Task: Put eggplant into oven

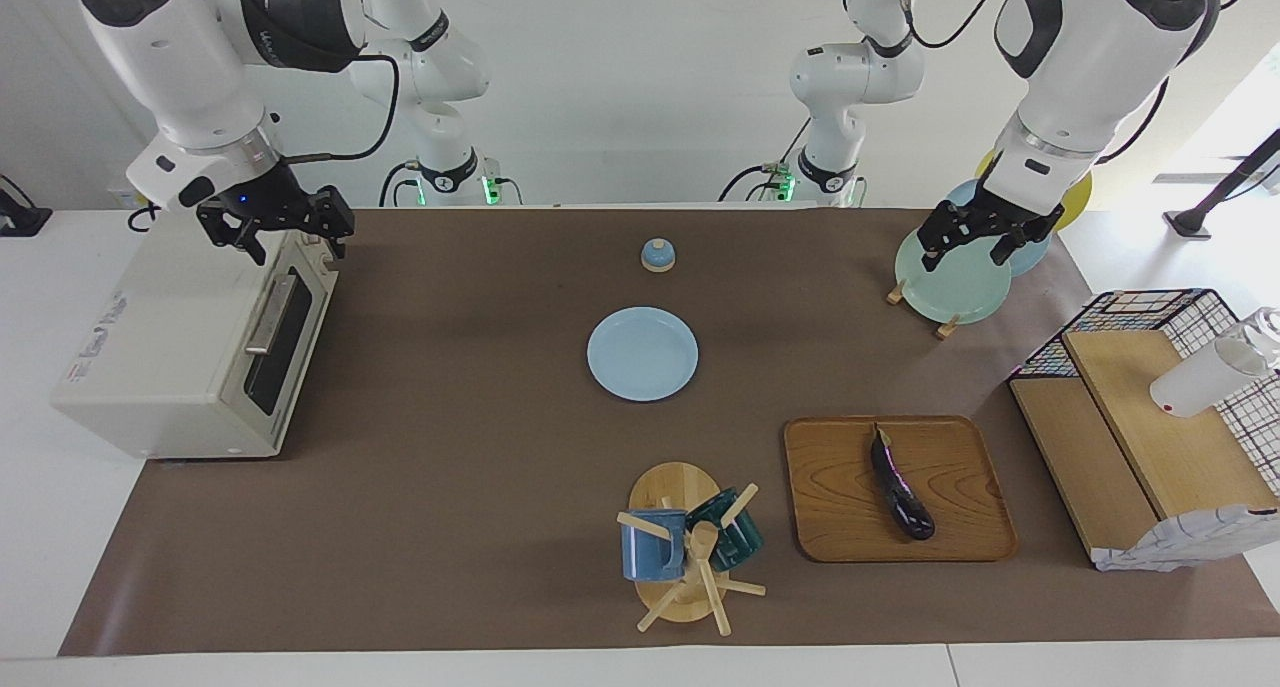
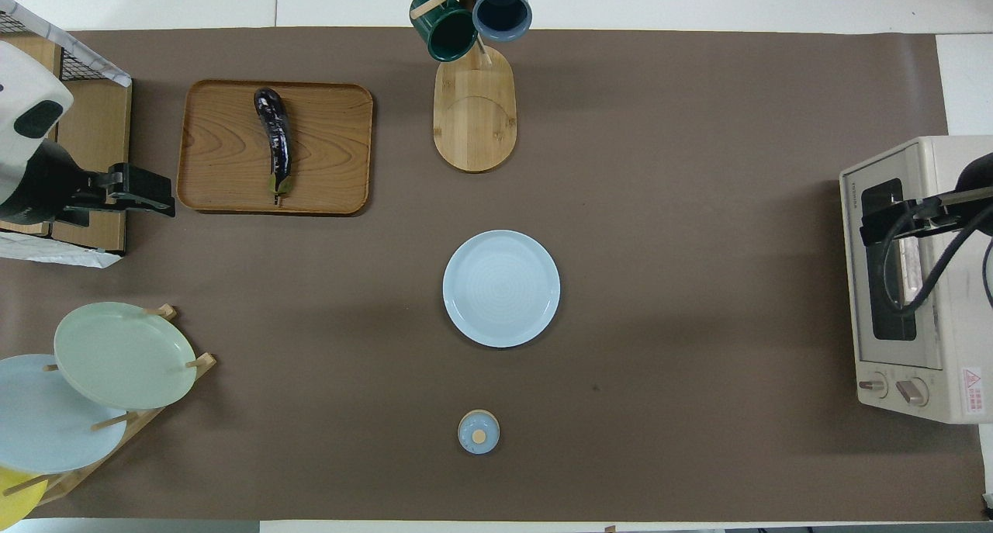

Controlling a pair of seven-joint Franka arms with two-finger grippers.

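Here, from biggest to smallest:

Table (image 1: pixel 480 387): it is covered by a brown mat, and everything is set on it.

Oven (image 1: pixel 190 352): it is placed at the right arm's end of the table, under the right gripper. Its door is seen shut.

Wooden tray (image 1: pixel 850 487): it is laid toward the left arm's end of the table, well apart from the right gripper.

Plate rack (image 1: pixel 955 277): a pale green plate is held up in it, off to one side of the left gripper.

Mug stand (image 1: pixel 680 547): a blue mug and a green mug are hung on it, beside the tray.

Blue plate (image 1: pixel 642 354): it is laid in the middle of the table, between the two grippers.

Eggplant (image 1: pixel 900 487): it is laid flat on the wooden tray, well apart from the left gripper and much farther still from the right gripper. It is touched by nothing but the tray.

Right gripper (image 1: pixel 290 239): it is held over the oven's top edge, by the door. Its fingers are spread wide and nothing is held.

Left gripper (image 1: pixel 965 252): it is held high up by the wooden tray. Its fingers are spread wide and nothing is held.

Small bell (image 1: pixel 658 255): it is set near the robots' edge, between the two grippers.
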